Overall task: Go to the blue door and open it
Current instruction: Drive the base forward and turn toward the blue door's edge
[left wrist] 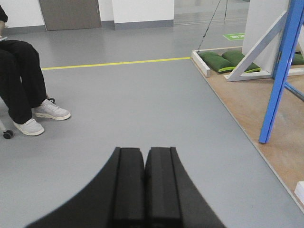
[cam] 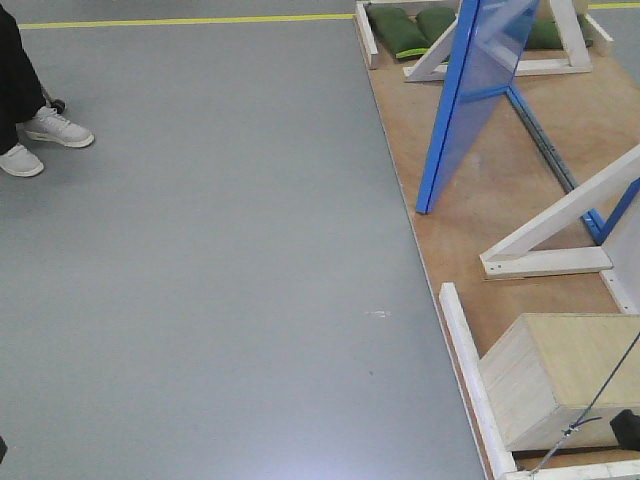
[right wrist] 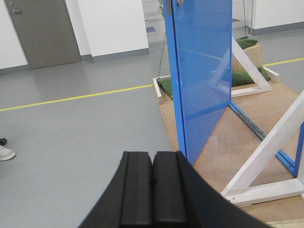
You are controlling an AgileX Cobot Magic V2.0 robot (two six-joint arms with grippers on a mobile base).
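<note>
The blue door (cam: 480,90) is a glossy bright-blue panel standing swung open on a brown wooden platform (cam: 460,240) at the right. In the right wrist view the blue door (right wrist: 202,71) stands just ahead and right, with a bit of silver hardware at the top edge. In the left wrist view only its blue edge (left wrist: 280,76) shows at far right. My left gripper (left wrist: 144,154) is shut and empty over grey floor. My right gripper (right wrist: 153,159) is shut and empty, short of the door's lower edge.
White wooden braces (cam: 560,225) and a plywood box (cam: 560,385) stand on the platform. Green sandbags (cam: 400,30) lie at its far end. A seated person's legs and white shoes (left wrist: 40,116) are at the left. A yellow floor line (left wrist: 118,63) runs across.
</note>
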